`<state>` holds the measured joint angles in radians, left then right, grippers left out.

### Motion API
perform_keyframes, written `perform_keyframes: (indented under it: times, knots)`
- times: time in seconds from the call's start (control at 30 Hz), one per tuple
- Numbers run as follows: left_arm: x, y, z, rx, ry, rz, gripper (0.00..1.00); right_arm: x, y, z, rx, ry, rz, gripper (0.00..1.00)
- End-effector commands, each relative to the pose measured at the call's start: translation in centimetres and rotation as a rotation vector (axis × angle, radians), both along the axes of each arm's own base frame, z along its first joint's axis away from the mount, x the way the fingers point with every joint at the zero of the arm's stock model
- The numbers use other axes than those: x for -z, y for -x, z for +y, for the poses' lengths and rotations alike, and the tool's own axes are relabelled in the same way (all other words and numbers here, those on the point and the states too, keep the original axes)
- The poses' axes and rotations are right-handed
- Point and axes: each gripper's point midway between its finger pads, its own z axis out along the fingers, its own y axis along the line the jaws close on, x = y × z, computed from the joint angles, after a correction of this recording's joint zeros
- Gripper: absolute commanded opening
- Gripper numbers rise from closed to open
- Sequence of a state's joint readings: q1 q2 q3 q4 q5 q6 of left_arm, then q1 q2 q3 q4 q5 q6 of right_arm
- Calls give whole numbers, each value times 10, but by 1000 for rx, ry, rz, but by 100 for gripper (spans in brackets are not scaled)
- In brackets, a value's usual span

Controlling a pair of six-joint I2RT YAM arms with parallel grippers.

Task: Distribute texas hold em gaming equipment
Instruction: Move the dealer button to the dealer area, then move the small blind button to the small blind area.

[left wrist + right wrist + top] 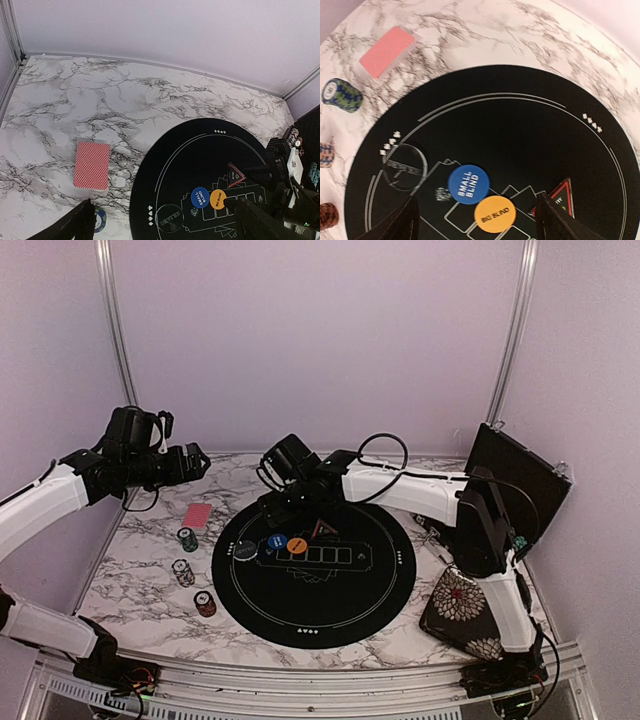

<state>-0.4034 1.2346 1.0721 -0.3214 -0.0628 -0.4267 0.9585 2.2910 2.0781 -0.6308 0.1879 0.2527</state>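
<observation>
On the round black mat (330, 610) lie a black dealer disc (245, 551), a blue disc (276, 542), an orange disc (297, 546) and a red-edged triangle (322, 530). My right gripper (475, 222) hangs open just above the blue disc (468, 184) and orange disc (493, 214), with nothing between its fingers. The pink-red-backed cards (198, 514) lie on the marble left of the mat. Below them three chip stacks (187, 539), (183, 572), (205, 603) stand in a row. My left gripper (195, 462) is open and empty, high above the cards (92, 165).
A floral pouch (462, 612) lies at the mat's right edge, by the right arm's base. Behind it a black case (515, 485) stands open against the right wall. Pale walls close in the marble table on three sides.
</observation>
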Motion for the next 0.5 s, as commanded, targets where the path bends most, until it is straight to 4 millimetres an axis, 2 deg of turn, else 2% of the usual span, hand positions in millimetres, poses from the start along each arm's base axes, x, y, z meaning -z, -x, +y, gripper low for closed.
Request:
perform_keyframes:
  times: [0.0,0.13,0.23,0.47]
  knots:
    - [-2,-5,-4,8,24,1,99,0,-20,-34,71,34,-20,77]
    - [-2,-5,-6,11,34,3,99,14,-33,-59,116,58,7,76]
    - [-2,-5,-6,10,39,6,99,21,-37,-68,124,70,15,76]
    - [-1,-4,-7,6,56,17,99,29,-35,-59,57,70,27,70]
